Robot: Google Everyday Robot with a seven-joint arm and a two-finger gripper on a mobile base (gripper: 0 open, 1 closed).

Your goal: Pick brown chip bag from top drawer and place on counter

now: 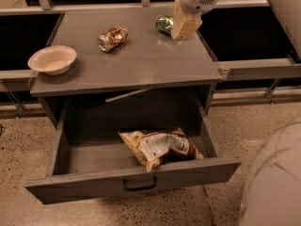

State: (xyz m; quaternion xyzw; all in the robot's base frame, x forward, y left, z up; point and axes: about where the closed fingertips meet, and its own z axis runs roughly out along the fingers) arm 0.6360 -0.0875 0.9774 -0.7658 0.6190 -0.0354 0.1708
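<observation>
The brown chip bag lies in the open top drawer, towards its front right, white label panel up. The drawer is pulled fully out, black handle at the front. The counter is the grey top of the cabinet above it. My gripper hangs over the counter's back right corner, cream fingers pointing down, next to a green can. It holds nothing that I can see. It is far above and behind the bag.
A crushed copper-coloured can lies at the counter's back middle. A white bowl sits at the counter's left edge. Part of my white body fills the lower right corner. Dark shelves flank the cabinet.
</observation>
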